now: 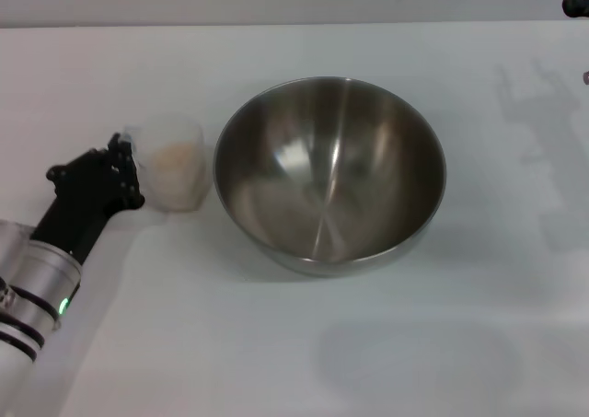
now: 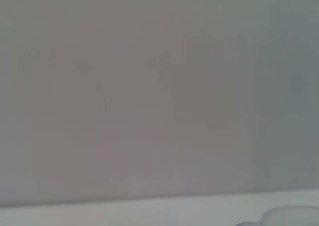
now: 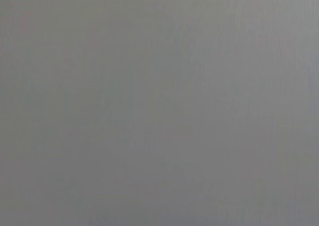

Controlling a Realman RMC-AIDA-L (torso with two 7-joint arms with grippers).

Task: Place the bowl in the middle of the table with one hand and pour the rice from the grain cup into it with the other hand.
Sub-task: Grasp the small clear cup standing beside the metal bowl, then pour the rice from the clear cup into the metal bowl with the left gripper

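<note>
Grain cup (image 1: 173, 173) stands upright just beside left pincer (image 1: 124, 164), near bowl (image 1: 329, 173)

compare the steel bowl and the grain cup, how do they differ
The bowl is shiny opaque steel; the grain cup is clear plastic. The bowl is far wider than the cup. The bowl is empty, while the cup holds pale rice. The left gripper is at the cup's side; no gripper is at the bowl. Both stand upright on the white table, side by side.

Bowl (image 1: 329, 173) sitting mid-bench (image 1: 294, 362), grain cup (image 1: 172, 164) crowding just beside its left wall, left tool (image 1: 124, 168) pressing against the cup, bare bench lying open in front and right.
</note>
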